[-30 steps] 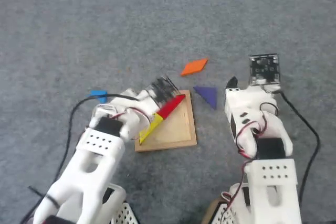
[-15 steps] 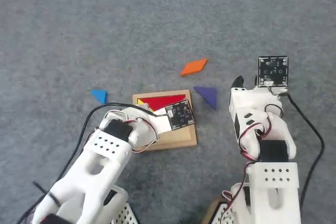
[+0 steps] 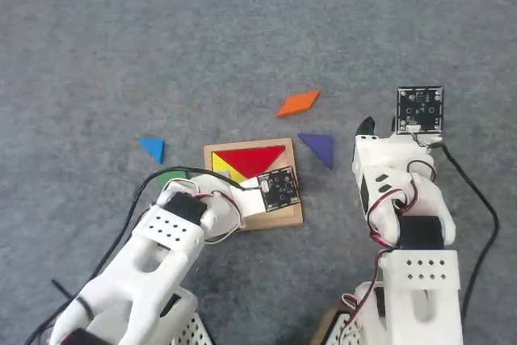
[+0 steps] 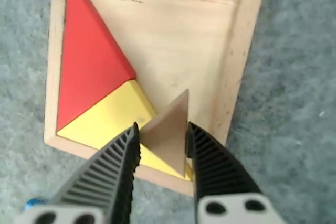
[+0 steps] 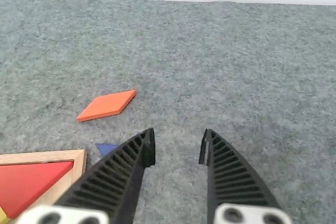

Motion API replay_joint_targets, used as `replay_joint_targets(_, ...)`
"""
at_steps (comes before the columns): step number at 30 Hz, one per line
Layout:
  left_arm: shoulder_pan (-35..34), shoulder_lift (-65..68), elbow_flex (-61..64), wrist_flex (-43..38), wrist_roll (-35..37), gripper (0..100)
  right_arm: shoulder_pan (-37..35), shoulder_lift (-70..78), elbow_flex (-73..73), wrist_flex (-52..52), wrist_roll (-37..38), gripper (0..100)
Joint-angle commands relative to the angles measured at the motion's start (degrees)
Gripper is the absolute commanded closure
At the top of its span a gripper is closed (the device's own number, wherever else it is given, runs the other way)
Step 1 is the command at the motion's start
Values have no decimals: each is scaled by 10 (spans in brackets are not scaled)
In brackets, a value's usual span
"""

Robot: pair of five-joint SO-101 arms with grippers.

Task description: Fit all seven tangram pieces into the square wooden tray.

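Observation:
The square wooden tray [image 3: 284, 214] lies in the middle of the grey carpet. A red triangle [image 3: 249, 157] and a yellow triangle [image 3: 224, 168] lie flat in it, edge to edge. My left gripper [image 4: 163, 129] hangs over the tray's edge, shut on a tan triangle [image 4: 169, 145] above the yellow triangle [image 4: 107, 121]. My right gripper [image 5: 178, 135] is open above bare carpet, to the right of the tray. Loose around the tray lie an orange parallelogram [image 3: 299, 103], a purple triangle [image 3: 317, 148], a small blue triangle [image 3: 152, 148] and a green piece [image 3: 170, 175] half hidden by the left arm.
The left arm's wrist [image 3: 279, 187] covers the tray's near left part in the high view. The right arm [image 3: 396, 191] stands right of the purple triangle. Open carpet stretches behind the orange parallelogram [image 5: 106, 104] up to a pale wall.
My left wrist shifted over the tray toward its near side. The red and yellow triangles, partly hidden by the left arm before, still lie flat. The right arm shifted slightly, then stayed still.

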Motion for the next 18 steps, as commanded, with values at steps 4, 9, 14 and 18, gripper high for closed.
replay_joint_targets(4, 2, 86, -44, -28, -8, 988, -29, -17, -16, 6, -3, 844)
replay_joint_targets(9, -8, 135, -79, -15, 3, 988, -30, -17, -15, 6, -3, 844)
replay_joint_targets(14, -10, 131, -74, -16, 0, 988, -32, -17, -15, 6, -2, 844)
replay_joint_targets(18, -11, 131, -73, -6, -18, 988, -32, -17, -15, 6, -2, 844)
